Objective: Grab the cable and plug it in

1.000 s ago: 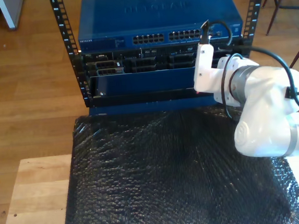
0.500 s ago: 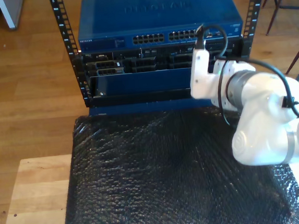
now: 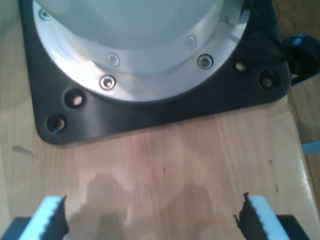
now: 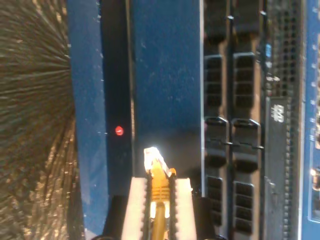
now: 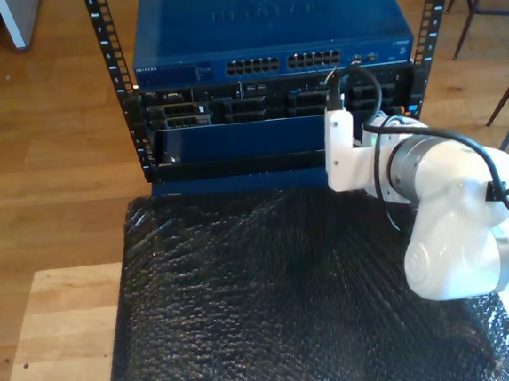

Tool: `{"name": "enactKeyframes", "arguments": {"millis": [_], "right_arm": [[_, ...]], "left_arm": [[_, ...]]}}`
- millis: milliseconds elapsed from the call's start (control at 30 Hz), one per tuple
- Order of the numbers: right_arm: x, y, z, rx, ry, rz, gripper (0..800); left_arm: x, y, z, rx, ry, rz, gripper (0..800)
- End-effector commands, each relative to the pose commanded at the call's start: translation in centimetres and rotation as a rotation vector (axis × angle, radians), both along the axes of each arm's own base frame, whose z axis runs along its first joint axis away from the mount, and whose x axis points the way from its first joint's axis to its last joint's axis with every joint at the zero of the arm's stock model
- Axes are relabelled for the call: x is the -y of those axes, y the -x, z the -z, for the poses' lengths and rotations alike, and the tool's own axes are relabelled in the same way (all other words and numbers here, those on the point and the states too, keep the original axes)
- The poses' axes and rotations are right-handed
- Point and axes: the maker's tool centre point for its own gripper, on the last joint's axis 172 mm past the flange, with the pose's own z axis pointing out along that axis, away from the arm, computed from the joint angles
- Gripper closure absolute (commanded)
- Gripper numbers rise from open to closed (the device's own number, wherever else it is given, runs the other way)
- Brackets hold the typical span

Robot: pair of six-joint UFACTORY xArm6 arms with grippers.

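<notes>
The cable [image 4: 159, 197] is pale yellow and runs between the white pads [image 4: 134, 202] of my second gripper [image 4: 160, 184], which is shut on it. Its clear plug [image 4: 153, 158] sticks out past the fingertips, pointing at the blue blank panel [image 4: 165, 75], short of touching it. Rows of dark ports [image 4: 215, 125] lie beside that panel. In the exterior view the second arm's white wrist [image 5: 342, 152] faces the rack [image 5: 274, 108] on the exterior view's right. My first gripper [image 3: 152, 220] is open over bare wood [image 3: 165, 165], with nothing between its fingers.
A blue network switch [image 5: 267, 29] with a row of ports [image 5: 283, 62] tops the rack. Black bubble-wrap matting [image 5: 281, 295] covers the table in front. A black base plate [image 3: 150, 115] carrying a silver arm flange [image 3: 140, 45] sits just beyond my first gripper. A small red dot [image 4: 119, 131] marks the rack face.
The second arm's wrist has dropped from the switch's port row to the lower blue panel and shifted slightly toward the exterior view's left.
</notes>
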Motion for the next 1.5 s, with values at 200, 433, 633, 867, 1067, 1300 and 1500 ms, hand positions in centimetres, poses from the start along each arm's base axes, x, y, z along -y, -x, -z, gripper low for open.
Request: {"name": "enactKeyframes", "arguments": {"millis": [200, 433, 633, 867, 1067, 1300, 1500], "right_arm": [[0.4, -0.4, -1.8, 0.083, -0.013, 0.015, 800], [-0.4, -0.4, -1.4, 0.081, -0.001, -0.01, 800], [-0.9, -2.6, -2.9, 0.156, -0.008, -0.005, 800], [-0.9, -4.2, -5.2, 0.268, -0.025, 0.012, 800], [-0.4, -4.8, -8.4, 0.381, -0.042, 0.031, 800], [-0.3, -4.7, -10.1, 0.469, -0.049, 0.038, 800], [-1.1, -5.8, -10.4, 0.508, -0.053, 0.027, 800]], "left_arm": [[0.0, 0.0, 0.0, -0.001, 0.0, 0.001, 0], [0.0, 0.0, 0.0, -0.001, 0.0, 0.001, 0], [0.0, 0.0, 0.0, -0.001, -0.002, 0.001, 0], [0.0, 0.0, 0.0, -0.001, -0.002, 0.001, 0], [0.0, 0.0, 0.0, -0.002, 0.0, 0.0, 0], [0.0, 0.0, 0.0, 0.0, -0.002, 0.0, 0], [0.0, 0.0, 0.0, -0.001, -0.002, 0.001, 0]]}}
